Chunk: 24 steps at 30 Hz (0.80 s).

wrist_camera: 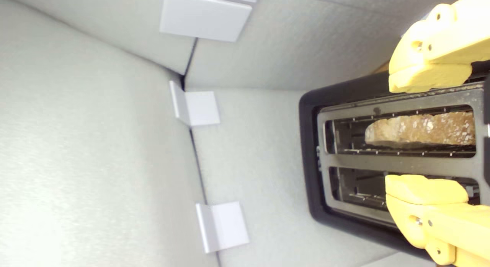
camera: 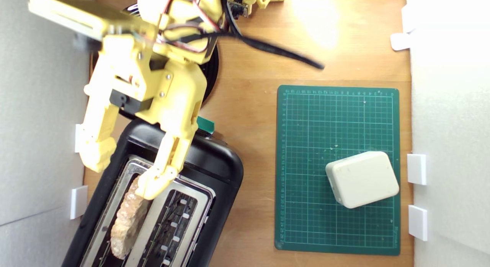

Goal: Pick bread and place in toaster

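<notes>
The bread [camera: 126, 225], a rustic slice with a golden-brown crust, stands edge-on in the slot of the black toaster [camera: 224, 171] that lies toward the exterior view's left. Its top edge sticks up above the metal top plate. My yellow gripper [camera: 124, 175] hangs open just over that slot, one finger on each side of the slice's near end, and holds nothing. In the wrist view the bread [wrist_camera: 405, 133] sits in one toaster [wrist_camera: 310, 152] slot between the spread fingertips of the gripper [wrist_camera: 425, 133]. The other slot is empty. A green lever knob [camera: 206, 124] shows beside the arm.
A green cutting mat [camera: 306, 205] lies at the exterior view's right with a rounded white block [camera: 361, 179] on it. A round black plate [camera: 212, 72] is partly hidden under the arm. White foam walls [camera: 38, 144] with white clips [camera: 78, 201] close in both sides.
</notes>
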Each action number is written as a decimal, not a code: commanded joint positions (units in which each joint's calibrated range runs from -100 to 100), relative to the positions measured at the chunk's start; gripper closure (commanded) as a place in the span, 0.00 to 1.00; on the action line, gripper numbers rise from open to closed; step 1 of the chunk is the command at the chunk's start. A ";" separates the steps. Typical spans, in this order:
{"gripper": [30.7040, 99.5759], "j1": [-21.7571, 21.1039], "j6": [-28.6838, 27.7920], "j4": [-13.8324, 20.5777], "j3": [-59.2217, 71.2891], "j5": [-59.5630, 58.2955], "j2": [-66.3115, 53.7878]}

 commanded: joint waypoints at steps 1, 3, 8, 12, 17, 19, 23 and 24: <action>0.27 -1.11 -3.87 -0.55 -0.86 -0.79 -7.69; 0.27 -3.61 -6.91 0.00 -0.04 -0.79 -10.36; 0.27 -8.04 -12.87 0.18 0.32 -0.70 -14.02; 0.27 -11.42 -18.99 0.27 0.51 -0.70 -16.18; 0.27 -15.93 -25.69 0.36 0.87 -0.62 -17.93; 0.27 -17.79 -28.04 0.36 1.60 -0.53 -18.92; 0.27 -21.66 -31.65 0.36 4.68 -0.62 -21.09; 0.27 -22.54 -32.23 0.36 6.13 -0.62 -21.92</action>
